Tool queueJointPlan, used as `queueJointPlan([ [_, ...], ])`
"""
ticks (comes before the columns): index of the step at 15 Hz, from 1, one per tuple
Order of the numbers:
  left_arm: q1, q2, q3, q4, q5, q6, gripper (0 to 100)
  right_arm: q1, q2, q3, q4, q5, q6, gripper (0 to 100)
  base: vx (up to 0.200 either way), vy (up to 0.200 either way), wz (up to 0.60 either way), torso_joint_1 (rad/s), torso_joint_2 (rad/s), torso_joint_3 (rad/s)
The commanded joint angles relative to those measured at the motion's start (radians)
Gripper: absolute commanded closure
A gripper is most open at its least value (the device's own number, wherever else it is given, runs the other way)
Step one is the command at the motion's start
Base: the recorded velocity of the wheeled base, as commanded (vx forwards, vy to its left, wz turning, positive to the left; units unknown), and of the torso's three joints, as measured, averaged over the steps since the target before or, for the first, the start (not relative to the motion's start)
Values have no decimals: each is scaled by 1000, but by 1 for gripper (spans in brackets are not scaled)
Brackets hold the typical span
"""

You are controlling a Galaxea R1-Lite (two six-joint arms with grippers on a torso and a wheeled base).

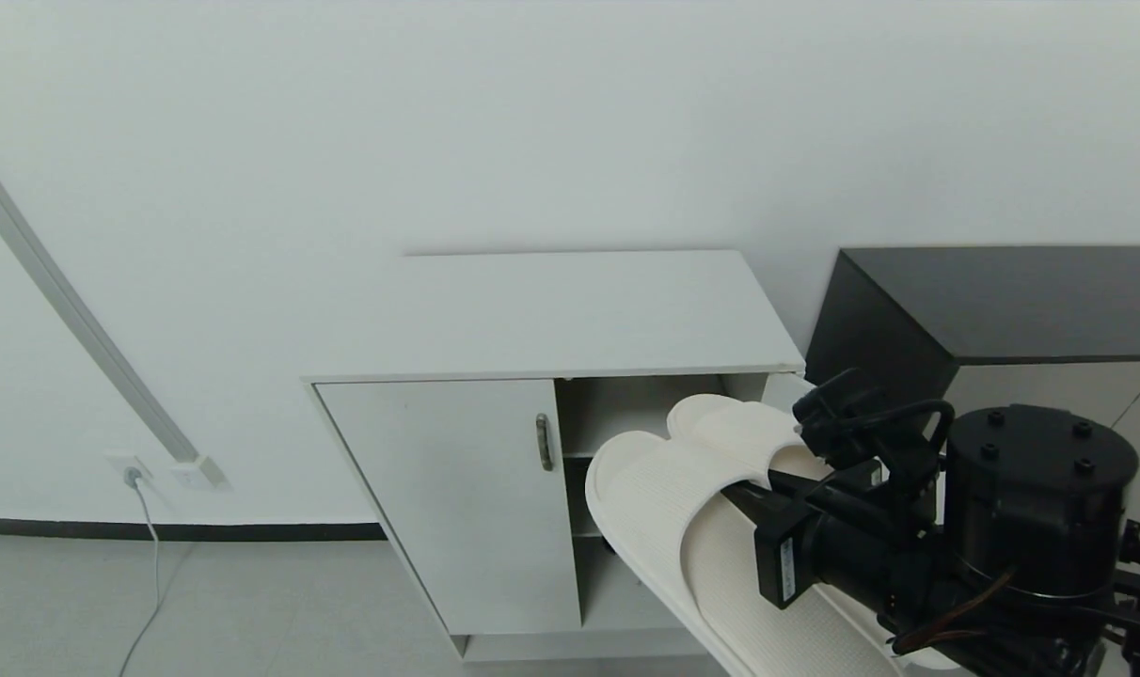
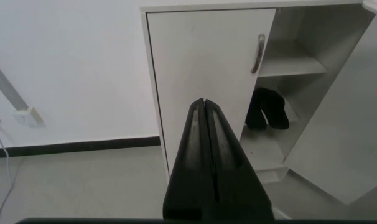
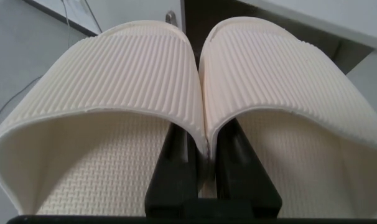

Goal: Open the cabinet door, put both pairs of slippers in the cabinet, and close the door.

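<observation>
We judge the step in hand to be carrying the cream slippers (image 1: 664, 508) into the cabinet (image 1: 570, 315). To do it well we read the front from left to right. The closed door (image 1: 457, 498) and its handle (image 1: 543, 442) must be cleared, so we would aim the toes into the open half just beside the handle, level above a shelf (image 2: 294, 65) rather than against its edge. A black pair (image 2: 267, 111) lies lower down inside, so we would pick a free shelf or set the cream pair next to it. We would also push them deep enough that the open door (image 2: 344, 124) can swing shut afterwards. The cream pair hangs in front of the opening, toes toward it, not yet inside. The left gripper (image 2: 204, 107) is pressed fully together with nothing in it and points at the closed door. The right gripper (image 3: 204, 163) has one finger (image 3: 176, 171) inside each slipper and pinches their two adjoining side walls tightly together.
</observation>
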Motion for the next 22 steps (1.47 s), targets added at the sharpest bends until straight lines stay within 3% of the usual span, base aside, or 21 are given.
queueJointPlan([
  [1, 0, 1, -1, -1, 0, 0, 100, 1, 3, 7, -7, 0, 0, 100, 0, 0, 0, -232, 535, 290],
  [22, 0, 1, 1, -1, 0, -2, 100, 1, 15, 22, -34, 0, -3, 100, 0, 0, 0, -181, 501, 323],
])
